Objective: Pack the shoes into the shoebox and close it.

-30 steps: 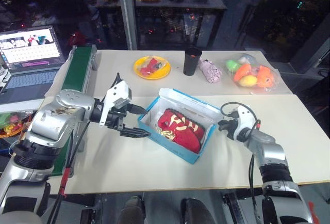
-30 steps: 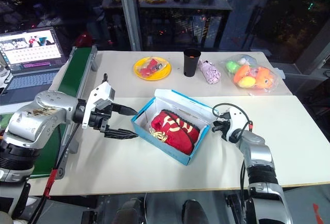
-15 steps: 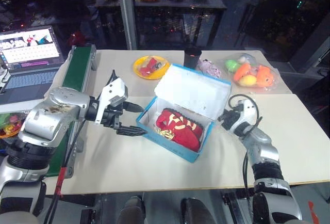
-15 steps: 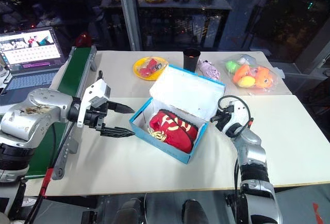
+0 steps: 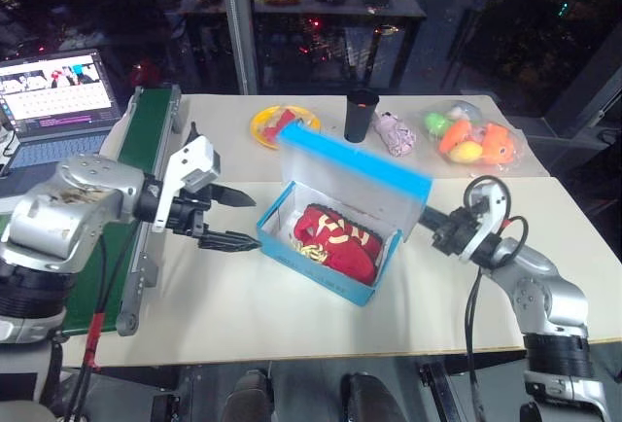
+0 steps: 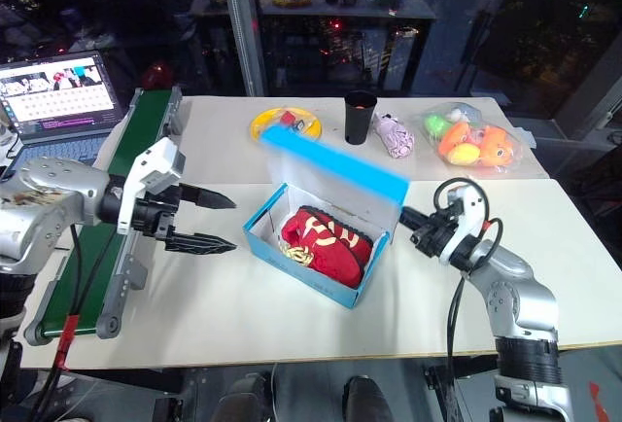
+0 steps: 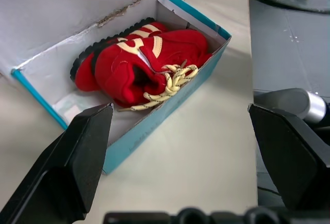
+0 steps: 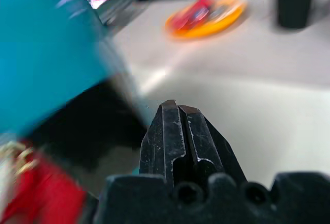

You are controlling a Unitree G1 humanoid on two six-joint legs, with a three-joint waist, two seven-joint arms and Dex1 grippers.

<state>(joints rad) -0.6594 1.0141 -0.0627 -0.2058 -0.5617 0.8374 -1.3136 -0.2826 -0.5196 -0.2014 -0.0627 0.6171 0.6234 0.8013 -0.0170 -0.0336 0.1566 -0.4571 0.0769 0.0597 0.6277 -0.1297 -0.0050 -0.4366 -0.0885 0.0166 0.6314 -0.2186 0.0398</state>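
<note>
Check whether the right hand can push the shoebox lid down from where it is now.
Probably yes: the right hand, shut, sits right behind the half-raised lid of the shoebox, nothing between them.

silver arms (image 5: 68,213), black tools — looped cables

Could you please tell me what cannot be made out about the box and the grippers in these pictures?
- Whether the right gripper touches the shoebox: in the head views the raised lid hides its fingertips; the right wrist view is blurred there.
- How many shoes lie inside: the left wrist view shows red fabric overlapping, partly behind the box wall.
- The lid's print: head views show its edge and underside.
</note>
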